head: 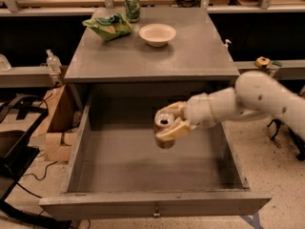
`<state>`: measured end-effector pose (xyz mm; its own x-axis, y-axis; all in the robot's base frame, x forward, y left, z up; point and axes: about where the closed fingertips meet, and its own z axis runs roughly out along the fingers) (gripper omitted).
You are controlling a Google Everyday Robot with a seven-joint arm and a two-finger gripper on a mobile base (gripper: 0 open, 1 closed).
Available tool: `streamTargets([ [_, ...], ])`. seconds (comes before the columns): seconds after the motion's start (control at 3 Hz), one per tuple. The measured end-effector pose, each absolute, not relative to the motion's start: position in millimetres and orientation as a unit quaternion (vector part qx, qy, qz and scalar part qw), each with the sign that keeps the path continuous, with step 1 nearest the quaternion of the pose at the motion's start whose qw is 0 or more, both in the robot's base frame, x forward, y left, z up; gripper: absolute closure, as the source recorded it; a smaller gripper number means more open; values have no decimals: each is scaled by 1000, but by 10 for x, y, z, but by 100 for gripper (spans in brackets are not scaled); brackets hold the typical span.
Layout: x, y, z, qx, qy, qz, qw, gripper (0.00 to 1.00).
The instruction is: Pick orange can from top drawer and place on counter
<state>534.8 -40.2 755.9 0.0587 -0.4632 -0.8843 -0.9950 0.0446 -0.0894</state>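
Observation:
The orange can (163, 123) shows its silver top rim and dark mouth hole. It is held in my gripper (171, 120), whose pale fingers (175, 129) are shut around it. The can hangs in the air above the floor of the open top drawer (143, 166), near the drawer's middle. My white arm (248, 101) reaches in from the right. The grey counter (190, 56) lies just behind and above the drawer.
On the counter stand a white bowl (157, 34), a green chip bag (108, 26) and a green-and-white can (132, 6). The drawer's front panel has a small knob (155, 214). A cardboard box (55, 128) and cables lie at the left.

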Motion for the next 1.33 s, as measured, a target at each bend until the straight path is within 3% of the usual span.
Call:
streamTargets([
  [1.0, 6388, -1168, 8891, -528, 694, 321, 370, 100],
  [1.33, 6882, -1414, 9485, -477, 710, 299, 422, 100],
])
